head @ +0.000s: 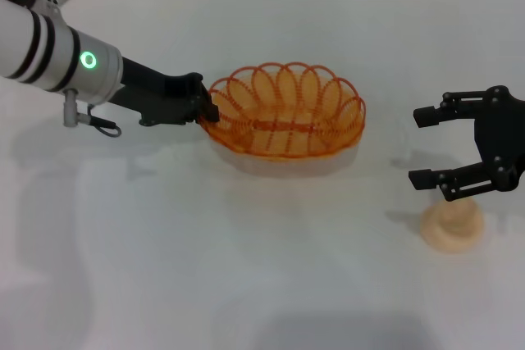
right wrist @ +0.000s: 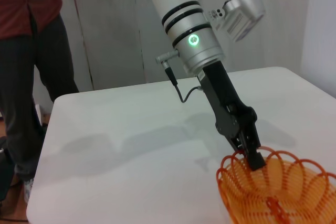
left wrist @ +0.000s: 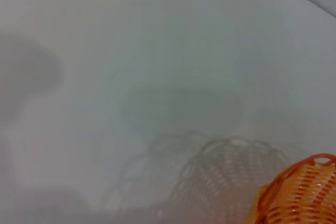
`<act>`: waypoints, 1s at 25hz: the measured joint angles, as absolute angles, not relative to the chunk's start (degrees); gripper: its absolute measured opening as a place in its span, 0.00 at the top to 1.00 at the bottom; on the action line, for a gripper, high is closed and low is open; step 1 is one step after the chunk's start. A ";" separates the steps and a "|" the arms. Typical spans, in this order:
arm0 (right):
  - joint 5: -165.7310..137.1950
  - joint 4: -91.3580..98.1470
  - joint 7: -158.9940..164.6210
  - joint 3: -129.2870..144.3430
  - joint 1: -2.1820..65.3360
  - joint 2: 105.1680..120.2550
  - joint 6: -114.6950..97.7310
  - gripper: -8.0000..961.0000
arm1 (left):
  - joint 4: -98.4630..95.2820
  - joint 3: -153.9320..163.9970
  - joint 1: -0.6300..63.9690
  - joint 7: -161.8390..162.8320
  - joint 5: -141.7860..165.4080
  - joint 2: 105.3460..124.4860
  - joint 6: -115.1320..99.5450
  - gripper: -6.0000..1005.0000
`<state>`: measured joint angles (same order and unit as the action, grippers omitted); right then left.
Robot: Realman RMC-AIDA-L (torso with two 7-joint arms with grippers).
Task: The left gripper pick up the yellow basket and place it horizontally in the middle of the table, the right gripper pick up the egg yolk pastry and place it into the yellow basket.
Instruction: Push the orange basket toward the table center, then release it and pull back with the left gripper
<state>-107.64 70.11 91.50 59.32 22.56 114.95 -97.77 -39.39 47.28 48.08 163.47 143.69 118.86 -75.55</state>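
The left gripper (head: pixel 208 110) is clamped on the looped rim of the yellow basket (head: pixel 285 110), at the basket's left end as the head view shows it, its long black arm running back to a silver-white cuff with a green light. In the right wrist view the same gripper (right wrist: pixel 253 158) comes down at a slant and its fingertips pinch one wire loop of the basket (right wrist: pixel 278 192) at the edge. The basket is held off the table (head: pixel 246 252): the head view shows a pale shadow on the white surface just beneath it, and the left wrist view shows a corner of the basket (left wrist: pixel 299 192) with its faint looped shadow lying apart from it on the table. It sits roughly level, near the middle of the table and toward the far side. The right gripper (head: pixel 425 147) hovers over the right part of the table with its two short fingers spread wide and nothing between them. The egg yolk pastry (head: pixel 452 226) rests on the table just below that gripper in the head view, not touched by it, and well apart from the basket. A person in a red top and dark trousers (right wrist: pixel 29 51) stands beyond the table's far corner.
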 joint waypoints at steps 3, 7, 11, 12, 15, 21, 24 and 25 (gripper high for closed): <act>-107.64 70.35 91.09 59.32 22.50 114.96 -97.92 0.20 | -38.25 47.29 48.20 163.48 143.73 118.95 -74.85 0.91; -107.64 70.43 91.06 59.32 22.50 114.97 -98.40 0.20 | -37.60 47.28 48.26 163.48 143.75 118.99 -73.85 0.91; -107.65 70.49 91.05 59.32 22.47 115.05 -98.52 0.20 | -36.85 47.29 48.25 163.38 143.71 119.04 -73.25 0.91; -107.65 70.49 91.05 59.32 22.45 115.07 -98.53 0.20 | -36.81 47.28 48.26 163.32 143.70 119.03 -73.21 0.91; -107.66 70.49 91.05 59.32 22.42 115.10 -98.53 0.20 | -36.79 47.28 48.23 163.25 143.67 119.03 -73.17 0.91; -107.67 70.49 91.05 59.32 22.41 115.14 -98.53 0.21 | -36.77 47.28 48.17 162.62 143.26 119.00 -73.29 0.91; -107.67 70.49 91.05 59.32 22.41 115.14 -98.53 0.21 | -36.88 47.29 48.19 162.26 143.16 119.00 -73.51 0.89; -107.67 70.49 91.05 59.32 22.41 115.14 -98.53 0.21 | -36.95 47.32 48.19 162.18 143.16 119.00 -73.56 0.88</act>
<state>-107.67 70.49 91.05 59.32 22.41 115.14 -98.53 -36.95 47.32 48.19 162.18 143.16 119.00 -73.56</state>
